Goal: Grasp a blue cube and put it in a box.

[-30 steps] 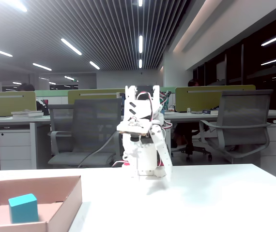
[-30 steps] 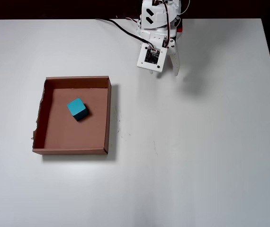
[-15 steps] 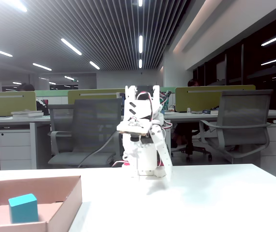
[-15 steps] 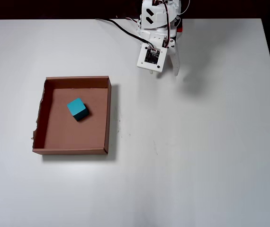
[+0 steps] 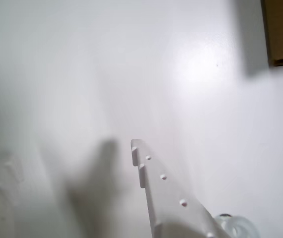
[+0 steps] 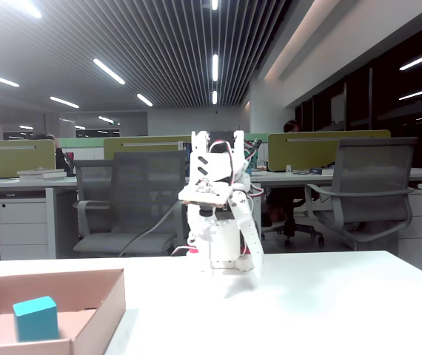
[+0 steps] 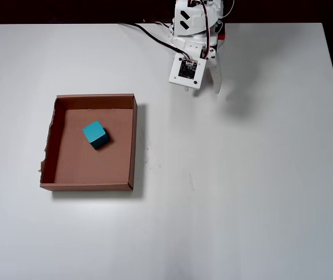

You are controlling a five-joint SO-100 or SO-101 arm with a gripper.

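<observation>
The blue cube [image 7: 95,134] sits inside the box [image 7: 132,140], on its floor near the middle — task looks done. The gripper [image 7: 211,87] hangs folded near the arm's base, well apart from the box, holding nothing; its jaws are parted a little. The cube looks light, rigid, matte — grip two opposite flat faces.

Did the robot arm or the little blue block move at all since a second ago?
No, nothing visibly moved. The blue cube sits in the box as before, untouched. The gripper stays folded near the arm's base at the far edge of the table, away from the box, holding nothing. Its jaws are open a little.
</observation>
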